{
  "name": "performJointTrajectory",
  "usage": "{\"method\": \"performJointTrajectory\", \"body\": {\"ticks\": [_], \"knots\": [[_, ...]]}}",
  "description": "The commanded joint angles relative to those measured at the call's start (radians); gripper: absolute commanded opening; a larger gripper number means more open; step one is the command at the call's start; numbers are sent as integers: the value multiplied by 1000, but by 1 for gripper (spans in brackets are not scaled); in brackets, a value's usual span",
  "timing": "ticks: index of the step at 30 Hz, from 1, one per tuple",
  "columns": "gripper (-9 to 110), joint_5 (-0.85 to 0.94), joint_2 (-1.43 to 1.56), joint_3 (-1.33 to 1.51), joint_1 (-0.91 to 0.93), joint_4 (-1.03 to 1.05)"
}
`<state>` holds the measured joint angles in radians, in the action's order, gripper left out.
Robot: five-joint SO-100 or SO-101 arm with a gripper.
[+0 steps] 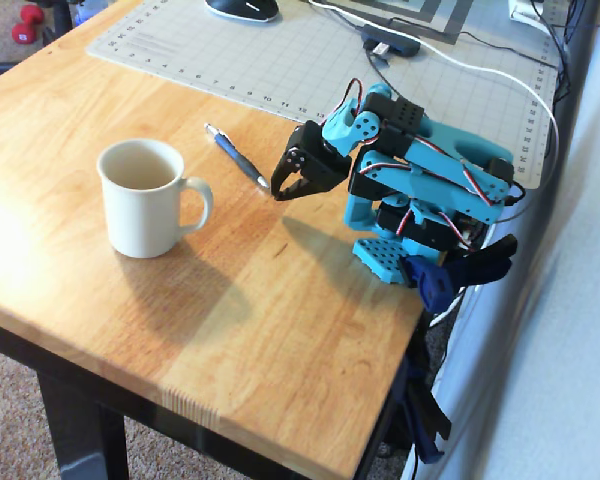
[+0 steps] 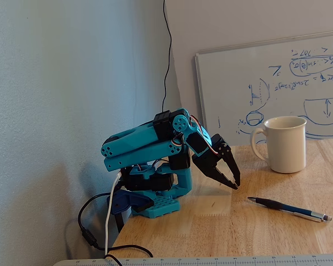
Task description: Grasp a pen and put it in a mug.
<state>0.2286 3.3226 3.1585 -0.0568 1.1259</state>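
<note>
Lying flat on the wooden surface [image 1: 280, 300], the dark-blue pen [image 1: 236, 155] rests diagonally in the overhead view, its silver tip end nearest the pincer [image 1: 283, 188] and its far end pointing toward the cutting mat [image 1: 310, 60]. The pincer hangs just beside that tip, nose down, black fingers [image 1: 302, 183] closed and holding nothing; in the fixed view its fingertips [image 2: 233, 183] stand clear of the wood and short of the pen [image 2: 288, 208]. The cream-white mug [image 1: 143, 198] stands upright to the left of the pen in the overhead view, apart from it, its loop handle turned toward the pincer and its beige inside showing no contents. No object lies between pen and mug. The turquoise arm [image 1: 420, 185] is folded low over its base at the right edge of the surface, with red and white servo leads looped along its links. A white cable [image 1: 480, 75] crosses the mat behind the arm, and a black computer mouse [image 1: 243, 8] sits at the mat's far edge. Red dumbbells [image 1: 26, 22] lie on the floor at top left. In the fixed view a whiteboard [image 2: 255, 94] with blue marker sketches leans against the wall behind the mug [image 2: 286, 144].
</note>
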Motion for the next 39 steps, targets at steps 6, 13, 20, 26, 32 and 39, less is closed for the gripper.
{"method": "performJointTrajectory", "body": {"ticks": [6,13,20,26,32,39], "knots": [[1,-8,28,-21,-8,6],[1,-8,28,-21,-8,6],[1,-9,-12,-40,3,-9],[1,6,-158,-152,-5,-11],[7,86,-316,-293,0,-12],[13,488,-489,-442,126,-12]]}}
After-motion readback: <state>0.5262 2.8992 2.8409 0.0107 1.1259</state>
